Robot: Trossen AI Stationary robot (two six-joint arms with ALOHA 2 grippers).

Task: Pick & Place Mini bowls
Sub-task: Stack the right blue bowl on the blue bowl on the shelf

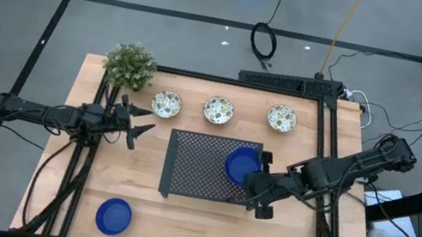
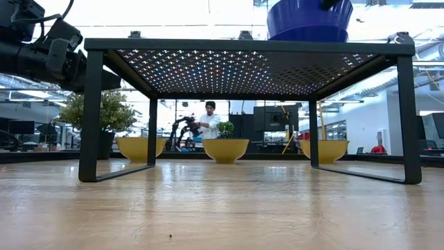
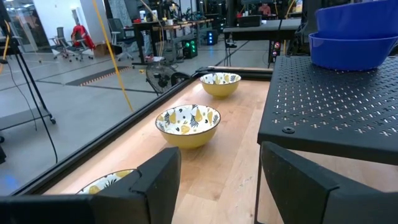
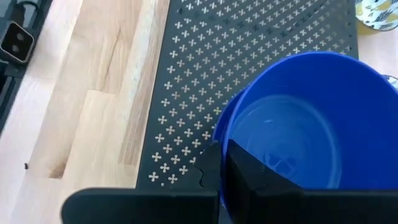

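Observation:
One solid blue mini bowl sits on the black perforated tray [image 1: 198, 168], near its right end, with a second just above it. My right gripper [image 1: 256, 181] is shut on the upper one [image 4: 298, 137]. A third blue bowl [image 1: 113, 216] rests on the table near the near-left corner. Three white patterned bowls [image 1: 166, 104] [image 1: 219, 109] [image 1: 282, 118] stand in a row beyond the tray. My left gripper [image 1: 143, 121] hovers open left of the tray, close to the leftmost patterned bowl and touching nothing. My right gripper pinches the upper blue bowl by its rim [image 4: 225, 127] on the side toward the table's right-near corner. One finger [image 4: 249, 180] is inside the bowl and one [image 4: 208, 168] is outside. The fingers slant down from the right. The bowl is held just above the lower blue bowl on the tray.
A small green plant [image 1: 130, 65] stands at the far-left corner, just beyond my left gripper. The tray stands on thin legs [image 2: 90, 118] with open space beneath. Bare wood [image 1: 208, 231] lies in front of the tray. A person [image 2: 208, 121] shows far off in the room.

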